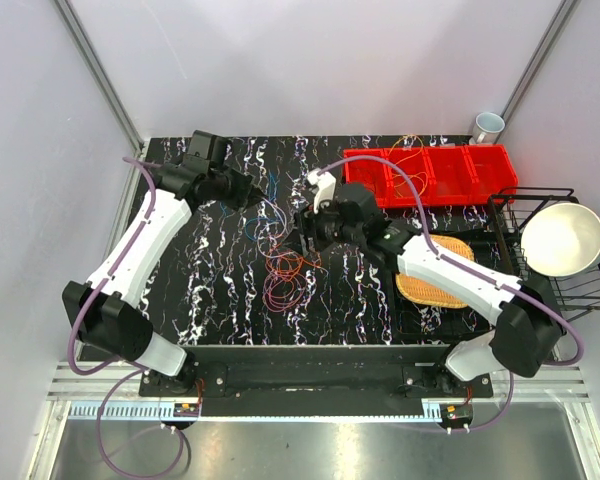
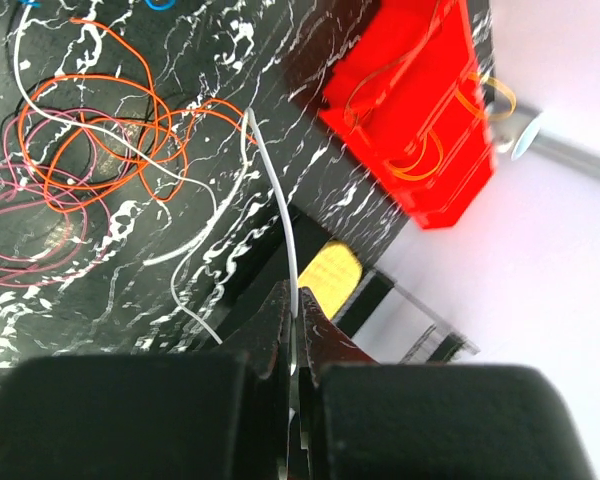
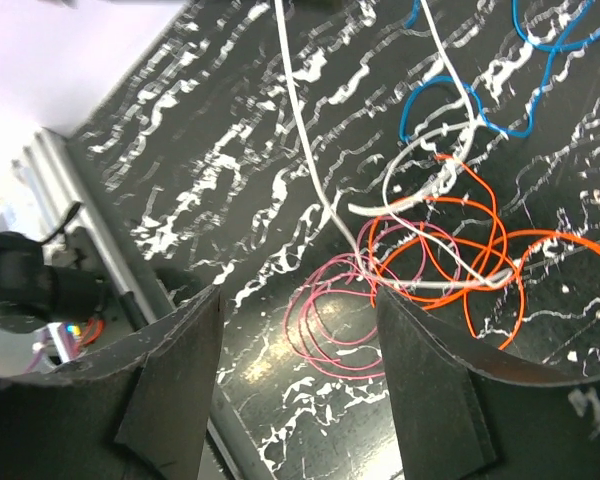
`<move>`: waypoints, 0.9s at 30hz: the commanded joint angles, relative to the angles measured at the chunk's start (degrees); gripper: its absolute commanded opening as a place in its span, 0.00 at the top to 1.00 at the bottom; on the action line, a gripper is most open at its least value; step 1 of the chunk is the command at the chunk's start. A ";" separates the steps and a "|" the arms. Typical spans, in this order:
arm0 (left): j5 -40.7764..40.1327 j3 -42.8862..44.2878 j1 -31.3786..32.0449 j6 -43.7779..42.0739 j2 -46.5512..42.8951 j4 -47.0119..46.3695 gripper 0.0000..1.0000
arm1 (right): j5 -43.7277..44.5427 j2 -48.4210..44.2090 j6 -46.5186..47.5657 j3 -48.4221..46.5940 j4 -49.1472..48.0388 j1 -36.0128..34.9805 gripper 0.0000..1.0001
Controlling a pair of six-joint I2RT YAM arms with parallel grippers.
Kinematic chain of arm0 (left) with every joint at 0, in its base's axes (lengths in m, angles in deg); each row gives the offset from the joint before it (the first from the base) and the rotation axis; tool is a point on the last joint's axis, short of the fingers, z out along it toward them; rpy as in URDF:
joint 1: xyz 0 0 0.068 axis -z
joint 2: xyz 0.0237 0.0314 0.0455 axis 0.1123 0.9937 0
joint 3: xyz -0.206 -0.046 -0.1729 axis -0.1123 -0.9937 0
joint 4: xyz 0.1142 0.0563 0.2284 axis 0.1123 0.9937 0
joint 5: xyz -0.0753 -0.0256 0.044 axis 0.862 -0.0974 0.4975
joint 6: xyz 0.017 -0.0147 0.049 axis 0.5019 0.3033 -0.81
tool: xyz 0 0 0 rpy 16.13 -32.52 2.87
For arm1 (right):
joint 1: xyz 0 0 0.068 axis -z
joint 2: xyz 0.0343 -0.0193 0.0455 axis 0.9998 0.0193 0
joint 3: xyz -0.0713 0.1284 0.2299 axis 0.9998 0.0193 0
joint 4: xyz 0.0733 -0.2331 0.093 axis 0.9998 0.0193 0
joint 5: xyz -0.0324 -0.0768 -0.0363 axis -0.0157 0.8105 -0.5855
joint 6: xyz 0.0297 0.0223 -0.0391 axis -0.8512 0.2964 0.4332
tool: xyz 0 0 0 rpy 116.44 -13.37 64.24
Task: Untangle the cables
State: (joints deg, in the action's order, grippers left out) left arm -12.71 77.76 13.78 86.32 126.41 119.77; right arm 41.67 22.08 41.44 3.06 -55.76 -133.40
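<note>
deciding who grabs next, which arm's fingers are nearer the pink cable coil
Right. The right fingers hover open over the pink cable coil; the left fingers sit farther back, pinching a white cable.

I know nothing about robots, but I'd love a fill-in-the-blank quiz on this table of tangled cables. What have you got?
1. The cable pinched in the left pincer is ____ in colour.
2. The right pincer hangs over the tangle with its jaws ____.
3. The bin holding a yellow-orange cable is ____.
Missing words: white; open; red.
</note>
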 commanded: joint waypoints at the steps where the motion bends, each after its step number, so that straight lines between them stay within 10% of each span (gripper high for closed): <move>1: -2.71 -0.95 -0.81 5.58 -2.26 0.54 1.00 | 8.55 1.39 -0.30 1.99 -4.96 -2.33 0.33; 27: 4.93 -6.40 -6.16 7.70 -1.65 0.28 1.00 | 24.03 11.85 -1.98 -1.26 -8.92 -6.11 0.45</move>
State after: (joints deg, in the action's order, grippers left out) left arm -9.54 71.58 8.27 94.80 125.34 121.41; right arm 62.83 33.62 39.06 5.08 -61.92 -138.89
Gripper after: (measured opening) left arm 0.012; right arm 0.556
